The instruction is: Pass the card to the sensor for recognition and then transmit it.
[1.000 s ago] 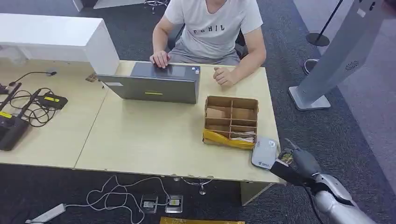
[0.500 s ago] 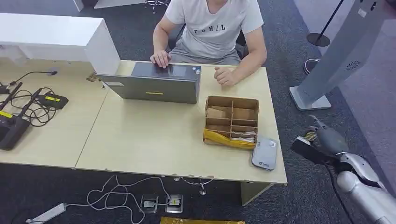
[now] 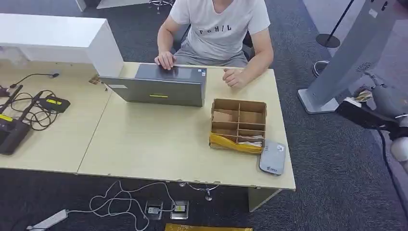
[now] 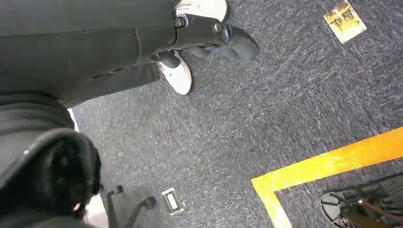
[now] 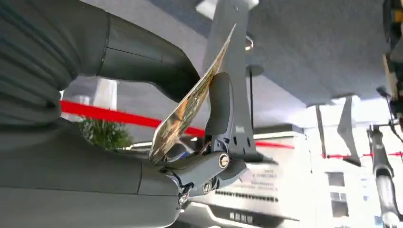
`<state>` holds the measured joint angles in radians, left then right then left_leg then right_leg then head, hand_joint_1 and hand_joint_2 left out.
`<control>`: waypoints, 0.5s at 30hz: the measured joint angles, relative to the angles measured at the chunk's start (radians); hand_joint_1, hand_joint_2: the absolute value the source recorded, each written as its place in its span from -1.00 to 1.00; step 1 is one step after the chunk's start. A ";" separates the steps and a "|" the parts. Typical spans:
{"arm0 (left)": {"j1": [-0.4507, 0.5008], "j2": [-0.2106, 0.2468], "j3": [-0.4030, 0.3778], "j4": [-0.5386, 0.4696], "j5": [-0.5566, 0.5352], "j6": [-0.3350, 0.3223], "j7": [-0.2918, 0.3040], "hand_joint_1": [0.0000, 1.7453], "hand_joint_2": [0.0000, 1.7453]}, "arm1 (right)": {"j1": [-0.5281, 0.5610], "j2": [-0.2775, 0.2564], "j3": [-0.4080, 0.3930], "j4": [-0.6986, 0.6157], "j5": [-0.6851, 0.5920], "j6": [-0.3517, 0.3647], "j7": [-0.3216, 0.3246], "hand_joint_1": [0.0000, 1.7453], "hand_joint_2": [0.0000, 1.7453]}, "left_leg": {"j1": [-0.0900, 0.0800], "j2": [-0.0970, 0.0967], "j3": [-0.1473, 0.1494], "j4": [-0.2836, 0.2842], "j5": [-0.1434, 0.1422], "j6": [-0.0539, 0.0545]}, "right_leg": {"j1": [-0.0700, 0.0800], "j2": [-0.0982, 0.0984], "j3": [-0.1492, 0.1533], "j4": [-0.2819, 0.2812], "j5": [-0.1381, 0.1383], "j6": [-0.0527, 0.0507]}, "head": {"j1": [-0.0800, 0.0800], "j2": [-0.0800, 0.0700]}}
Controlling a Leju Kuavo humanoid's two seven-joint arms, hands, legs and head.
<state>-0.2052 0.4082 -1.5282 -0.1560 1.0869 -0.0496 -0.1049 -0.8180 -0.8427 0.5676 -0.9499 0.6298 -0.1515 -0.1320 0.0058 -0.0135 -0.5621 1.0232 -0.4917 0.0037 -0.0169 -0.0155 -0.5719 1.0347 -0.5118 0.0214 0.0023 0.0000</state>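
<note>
Aloft, right hand point(image 5: 142, 142) fingers point(image 5: 219, 109) pinching card point(image 5: 190, 102)

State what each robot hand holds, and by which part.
The right hand pinches the card near its lower end, between thumb and fingers. The left hand holds nothing.

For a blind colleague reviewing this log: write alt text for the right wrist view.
The robot's grey right hand pinches a thin printed card with a yellowish pattern between its thick thumb and a darker finger, seen edge-on. Behind it rises a tall grey kiosk stand, with a red barrier tape across a bright background.
</note>
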 joint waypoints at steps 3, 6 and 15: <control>0.000 -0.001 0.000 0.000 -0.008 0.000 -0.005 -1.00 -1.00 | -0.033 0.002 0.000 -0.011 0.020 0.000 -0.002 1.00 1.00 | 0.000 0.000 0.000 0.000 0.000 0.000 | 0.000 0.000 0.000 0.000 0.000 0.000 | 0.000 0.000; -0.001 0.000 0.000 0.000 -0.017 0.000 -0.012 -1.00 -1.00 | -0.058 0.009 0.000 -0.019 0.030 0.007 -0.001 1.00 1.00 | 0.000 0.000 -0.001 0.000 0.000 0.000 | 0.000 0.000 0.000 0.000 0.000 0.000 | 0.000 0.000; -0.007 -0.005 0.000 0.000 -0.059 0.009 -0.022 -1.00 -1.00 | -0.083 0.100 0.032 -0.069 0.165 0.004 0.006 1.00 1.00 | 0.001 0.000 -0.001 0.000 0.000 0.000 | 0.001 0.000 0.000 0.000 0.000 0.000 | 0.000 0.000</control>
<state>-0.2125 0.4036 -1.5282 -0.1560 1.0281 -0.0404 -0.1267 -0.9008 -0.7430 0.6001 -1.0193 0.7947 -0.1476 -0.1263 0.0073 -0.0138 -0.5632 1.0231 -0.4914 0.0033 -0.0155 -0.0156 -0.5719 1.0351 -0.5118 0.0213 0.0023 0.0000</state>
